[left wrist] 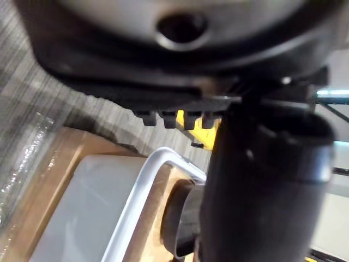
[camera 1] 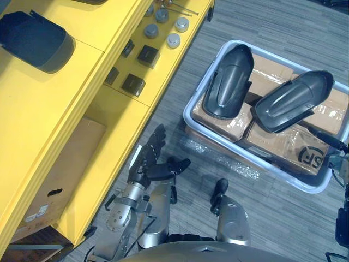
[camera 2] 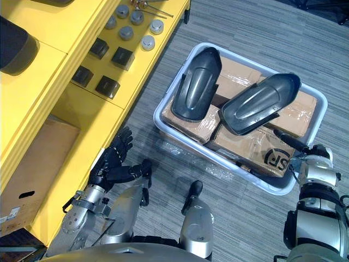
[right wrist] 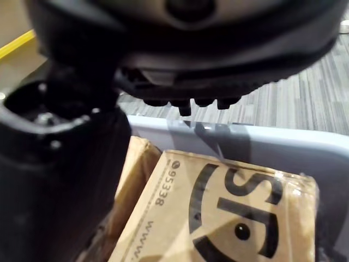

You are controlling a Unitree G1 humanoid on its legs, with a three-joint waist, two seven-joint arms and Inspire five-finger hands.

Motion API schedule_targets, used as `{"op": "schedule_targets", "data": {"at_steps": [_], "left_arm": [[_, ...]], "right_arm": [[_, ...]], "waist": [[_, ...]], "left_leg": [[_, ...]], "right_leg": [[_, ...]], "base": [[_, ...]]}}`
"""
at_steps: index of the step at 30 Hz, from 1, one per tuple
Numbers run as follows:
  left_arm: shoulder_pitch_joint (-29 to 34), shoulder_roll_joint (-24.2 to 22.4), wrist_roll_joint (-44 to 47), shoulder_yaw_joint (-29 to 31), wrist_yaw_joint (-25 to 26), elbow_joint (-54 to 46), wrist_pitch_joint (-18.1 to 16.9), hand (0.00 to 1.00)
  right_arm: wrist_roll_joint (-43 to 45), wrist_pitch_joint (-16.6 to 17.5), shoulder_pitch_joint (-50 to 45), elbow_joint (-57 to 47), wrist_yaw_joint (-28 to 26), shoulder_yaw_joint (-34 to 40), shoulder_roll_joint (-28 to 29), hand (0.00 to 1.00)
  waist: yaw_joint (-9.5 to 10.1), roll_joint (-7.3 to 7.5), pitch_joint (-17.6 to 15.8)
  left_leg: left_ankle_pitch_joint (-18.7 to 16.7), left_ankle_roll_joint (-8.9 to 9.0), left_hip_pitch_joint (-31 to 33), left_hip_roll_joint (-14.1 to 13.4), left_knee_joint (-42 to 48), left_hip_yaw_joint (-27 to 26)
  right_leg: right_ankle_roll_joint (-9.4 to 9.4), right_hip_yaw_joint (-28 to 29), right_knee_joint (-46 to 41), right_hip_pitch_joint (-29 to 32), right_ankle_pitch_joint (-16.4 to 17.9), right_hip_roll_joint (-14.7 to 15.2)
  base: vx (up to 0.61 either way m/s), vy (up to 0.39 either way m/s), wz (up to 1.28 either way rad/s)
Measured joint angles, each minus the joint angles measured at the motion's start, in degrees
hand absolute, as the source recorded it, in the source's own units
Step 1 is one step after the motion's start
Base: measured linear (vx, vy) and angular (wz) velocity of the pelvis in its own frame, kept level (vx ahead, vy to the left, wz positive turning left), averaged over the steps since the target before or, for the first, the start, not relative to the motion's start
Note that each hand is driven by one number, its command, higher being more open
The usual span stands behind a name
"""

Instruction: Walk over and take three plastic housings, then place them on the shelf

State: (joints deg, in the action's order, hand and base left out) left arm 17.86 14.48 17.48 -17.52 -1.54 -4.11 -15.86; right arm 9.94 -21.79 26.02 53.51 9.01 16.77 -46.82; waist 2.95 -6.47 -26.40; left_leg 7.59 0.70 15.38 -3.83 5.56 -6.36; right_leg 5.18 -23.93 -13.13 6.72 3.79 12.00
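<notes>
Two dark plastic housings lie hollow side down in a pale grey bin standing on a cardboard box, one upright at its left and one slanted at its right. They rest on cardboard boxes. A third dark housing sits on top of the yellow shelf. My left hand hangs open beside the shelf's edge, short of the bin. At the bin's near right corner my right hand reaches over the rim with straight fingers and holds nothing. The right wrist view looks onto a printed box.
On a lower shelf board lie small dark blocks and grey round caps. A cardboard box stands under the shelf. Crinkled clear plastic film lies on the grey carpet just in front of the bin.
</notes>
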Motion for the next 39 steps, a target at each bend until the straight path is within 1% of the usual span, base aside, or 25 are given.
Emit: {"op": "schedule_targets", "data": {"at_steps": [1, 2, 3, 4, 5, 6, 8, 9, 11, 13, 16, 17, 19, 21, 24, 27, 29, 32, 34, 35, 36, 37, 39], "left_arm": [[0.0, 0.0, 0.0, -0.1, 0.2, 0.2, 0.0, 1.00], [0.1, 0.0, 0.0, -0.3, 0.6, 0.3, 0.0, 1.00], [0.1, 0.0, 0.0, -0.4, 0.7, 0.3, 0.0, 1.00], [0.1, 0.0, 0.0, -0.7, 0.9, 0.3, 0.0, 1.00], [0.0, -0.1, -0.1, -1.1, 1.0, 0.3, 0.0, 1.00], [0.1, -0.1, -0.1, -1.3, 1.1, 0.3, 0.0, 1.00], [0.2, -0.1, 0.0, -2.0, 1.7, 0.3, -0.1, 1.00], [0.2, -0.1, 0.0, -2.0, 1.8, 0.3, -0.1, 1.00], [0.2, -0.2, 0.0, -1.9, 2.4, 0.3, -0.1, 1.00], [0.2, -0.2, 0.0, -1.9, 2.7, 0.3, -0.1, 1.00], [0.1, -0.2, 0.2, -1.9, 2.8, 0.3, -0.1, 1.00], [0.0, -0.4, 0.4, -1.9, 2.8, 0.3, -0.1, 1.00], [0.0, -0.7, 0.8, -1.9, 2.9, 0.3, -0.1, 1.00], [0.0, -0.9, 1.1, -1.8, 2.9, 0.4, -0.1, 1.00], [-0.2, -1.2, 1.2, -1.9, 2.9, 1.3, -0.1, 1.00], [-0.6, -1.4, 1.2, -2.0, 2.9, 2.9, -0.1, 1.00], [-1.3, -1.7, 1.2, -2.3, 3.0, 4.1, -0.1, 1.00], [-3.0, -2.7, 2.5, -3.1, 3.0, 5.3, -0.1, 1.00], [-4.4, -3.3, 2.7, -4.1, 3.1, 6.4, -0.1, 1.00], [-5.1, -3.7, 2.7, -4.7, 3.1, 6.9, -0.1, 1.00], [-5.3, -4.4, 2.7, -4.8, 3.1, 7.0, -0.1, 1.00], [-5.3, -4.6, 2.7, -4.8, 3.3, 7.0, -0.1, 1.00], [-6.1, -5.2, 2.9, -5.2, 4.2, 8.4, -0.1, 1.00]], "right_arm": [[0.0, 0.7, 0.2, 0.3, 0.4, 0.0, 0.0, 1.00], [0.0, 2.5, 0.8, 0.6, 1.2, 0.0, 0.0, 1.00], [0.0, 3.5, 1.1, 0.6, 1.6, 0.0, 0.0, 1.00], [0.0, 5.4, 2.0, 0.6, 2.3, 0.0, 0.0, 1.00], [0.0, 8.1, 2.2, -0.2, 3.5, 0.0, 0.0, 1.00], [0.0, 9.1, 2.2, -1.1, 4.3, 0.0, 0.0, 1.00], [0.0, 12.0, 2.1, -9.0, 8.1, 0.0, 0.1, 1.00], [0.0, 12.8, 2.1, -11.5, 9.0, 0.0, 0.1, 1.00], [-0.3, 15.5, 1.8, -19.8, 12.0, 0.0, 0.4, 1.00], [-0.4, 17.3, 1.7, -23.9, 13.3, 0.0, 1.2, 1.00], [-0.5, 18.2, 1.0, -27.6, 14.7, 0.1, 4.1, 1.00], [-0.5, 18.4, 0.2, -27.9, 14.9, 0.1, 5.3, 1.00], [-0.5, 17.3, -1.2, -27.9, 15.1, 0.1, 7.2, 1.00], [-0.5, 15.2, -2.7, -27.9, 15.1, 0.1, 9.1, 1.00], [-0.5, 12.9, -3.0, -27.2, 15.1, 0.1, 10.6, 1.00], [-0.5, 12.1, -2.5, -26.2, 15.2, 0.0, 10.6, 1.00], [-0.6, 11.4, -0.7, -23.9, 15.8, -0.1, 10.6, 1.00], [-0.6, 9.4, 2.8, -19.8, 17.0, -0.3, 10.5, 1.00], [-0.6, 8.0, 4.3, -17.6, 17.3, -0.9, 9.3, 1.00], [-0.6, 7.2, 5.4, -15.6, 17.3, -2.0, 7.4, 1.00], [-0.6, 6.6, 7.4, -13.5, 17.4, -2.8, 5.6, 1.00], [-0.6, 6.3, 8.1, -13.0, 17.5, -2.8, 5.2, 1.00], [-0.5, 5.2, 12.0, -9.7, 18.5, -4.4, 2.0, 1.00]], "waist": [[0.05, -0.07, 0.0], [0.04, -0.23, 0.1], [-0.01, -0.34, 0.2], [-0.07, -0.54, 0.3], [-0.07, -0.81, 0.5], [-0.04, -0.95, 0.6], [-0.14, -1.48, 0.9], [-0.26, -1.55, 1.0], [-0.26, -1.56, 1.0], [-0.27, -1.56, 1.0], [-0.40, -1.53, 1.0], [-0.49, -1.53, 1.0], [-0.56, -1.47, 0.9], [-0.74, -1.47, 0.9], [-1.29, -1.47, 0.9], [-1.40, -1.48, 0.9], [-1.14, -1.52, 0.9], [-1.17, -1.96, 1.0], [-0.68, -2.81, 0.7], [-0.03, -3.81, 0.6], [0.14, -4.88, 0.3], [0.22, -5.20, 0.4], [0.90, -7.11, 0.5]], "left_leg": [[0.0, -0.01, 0.0, 0.0, -0.1, 0.0], [0.2, -0.06, 0.0, 0.0, -0.3, 0.0], [0.4, -0.08, -0.1, 0.1, -0.6, 0.0], [0.7, -0.10, -0.3, 0.1, -1.1, 0.0], [0.9, -0.18, -0.6, 0.1, -1.5, -0.1], [1.1, -0.23, -0.9, 0.2, -2.0, -0.2], [1.4, -0.42, -1.0, 0.3, -2.6, -0.6], [1.6, -0.46, -1.0, 0.4, -2.9, -0.8], [1.7, -0.47, -1.0, 0.3, -3.1, -1.3], [2.0, -0.46, -1.2, 0.3, -3.2, -1.4], [2.3, -0.43, -2.0, 0.4, -4.2, -1.8], [2.4, -0.40, -2.1, 0.4, -4.6, -1.8], [2.6, -0.40, -2.2, 0.4, -5.0, -1.8], [2.6, -0.40, -2.2, 0.5, -5.0, -1.8], [2.6, -0.40, -2.3, 0.5, -4.9, -2.0], [2.6, -0.40, -2.2, 0.5, -4.9, -2.2], [2.5, -0.41, -1.6, 0.5, -4.6, -2.6], [2.4, -0.54, 0.5, 0.6, -2.9, -2.5], [2.0, -0.76, 1.7, 0.6, -1.5, -2.3], [1.9, -0.86, 2.6, 0.6, -0.9, -2.3], [1.6, -1.08, 3.5, 0.7, -0.3, -2.2], [1.6, -1.07, 3.9, 0.7, -0.1, -2.1], [1.6, -1.08, 5.4, 1.1, 0.3, -1.8]], "right_leg": [[0.00, 0.0, 0.0, 0.0, 0.0, 0.0], [0.00, 0.0, -0.2, 0.2, 0.0, 0.1], [0.00, 0.0, -0.2, 0.3, 0.0, 0.2], [0.00, 0.0, -0.4, 0.4, 0.0, 0.4], [0.07, 0.1, -0.7, 0.5, 0.1, 0.6], [0.11, 0.2, -0.8, 0.5, 0.1, 0.7], [0.25, 0.8, -1.1, 1.2, 0.0, 0.9], [0.28, 0.9, -1.2, 1.4, 0.0, 0.9], [0.27, 1.4, -1.7, 2.0, 0.0, 1.0], [0.27, 1.7, -1.8, 2.1, 0.0, 1.0], [0.27, 2.2, -1.9, 2.1, 0.0, 1.1], [0.27, 2.1, -1.9, 2.1, 0.0, 1.1], [0.28, 2.1, -1.9, 2.2, 0.0, 1.1], [0.30, 2.2, -1.9, 2.2, 0.0, 1.1], [0.33, 2.4, -1.9, 2.3, -0.1, 1.2], [0.33, 2.6, -2.1, 2.6, -0.1, 1.2], [0.22, 3.5, -3.1, 4.0, 0.0, 1.5], [0.21, 3.5, -4.0, 5.7, 0.1, 1.8], [0.21, 3.6, -4.7, 6.5, 0.1, 2.0], [0.29, 3.7, -5.0, 7.2, 0.0, 2.2], [0.37, 3.6, -5.2, 7.8, -0.1, 2.2], [0.38, 3.6, -5.4, 8.2, -0.1, 2.3], [0.39, 3.5, -6.2, 9.8, 0.0, 2.9]], "base": [[0.00, 0.000, 0.00], [0.00, 0.000, 0.00], [0.00, 0.000, 0.00], [0.00, 0.000, 0.00], [0.00, 0.000, 0.00], [-0.02, -0.006, -0.03], [-0.02, -0.003, -0.09], [-0.02, -0.009, -0.11], [-0.01, -0.016, -0.08], [0.01, -0.022, -0.09], [0.00, -0.016, -0.06], [0.00, 0.000, 0.00], [0.00, 0.000, 0.00], [0.00, 0.000, 0.00], [0.00, -0.006, -0.01], [0.01, -0.018, -0.07], [0.00, -0.017, -0.13], [-0.01, -0.005, 0.01], [-0.03, -0.007, 0.03], [-0.03, 0.002, 0.03], [-0.04, 0.005, 0.03], [-0.06, 0.012, 0.06], [-0.06, 0.017, 0.08]]}}
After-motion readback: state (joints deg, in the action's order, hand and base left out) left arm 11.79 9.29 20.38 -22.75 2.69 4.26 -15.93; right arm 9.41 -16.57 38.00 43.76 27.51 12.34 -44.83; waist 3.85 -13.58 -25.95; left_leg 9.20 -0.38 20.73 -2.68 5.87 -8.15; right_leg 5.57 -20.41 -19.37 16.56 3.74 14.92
